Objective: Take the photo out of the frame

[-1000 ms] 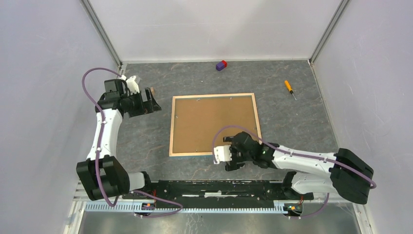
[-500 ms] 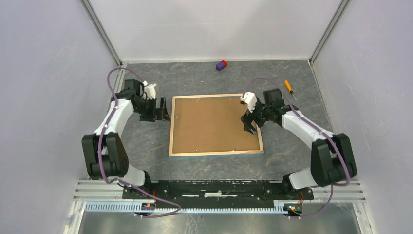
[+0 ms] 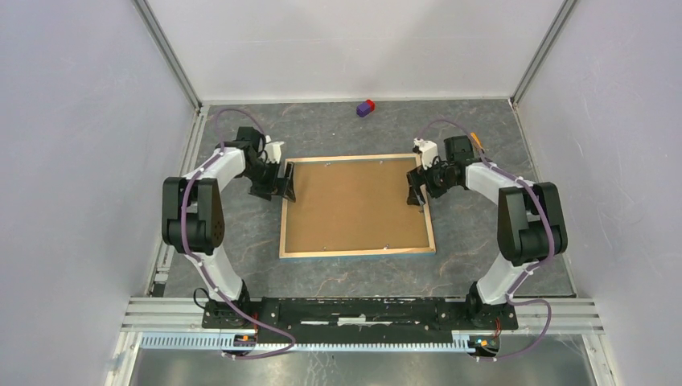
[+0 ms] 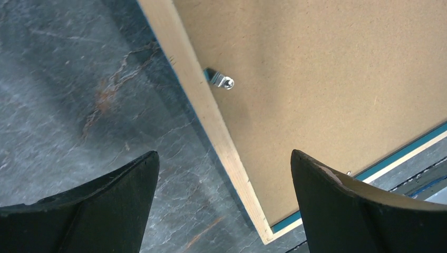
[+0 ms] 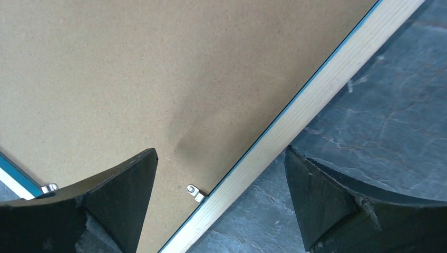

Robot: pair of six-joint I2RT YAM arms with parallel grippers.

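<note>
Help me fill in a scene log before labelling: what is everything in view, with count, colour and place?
frame: one, brown back up, pale wood rim, blue edge; table centre.
tabs: several, metal; along the back's edges.
photo: none in view.
block: one, purple and red; table's far edge.
orange item: one; far right, mostly hidden behind the right arm, cannot tell what.
table: one, dark grey, marbled.
walls: three, pale grey; around the table.
left arm, right arm: white and black, purple cables.
left end effector: black, open, astride the frame's left rim.
right end effector: black, open, astride the right rim.
</note>
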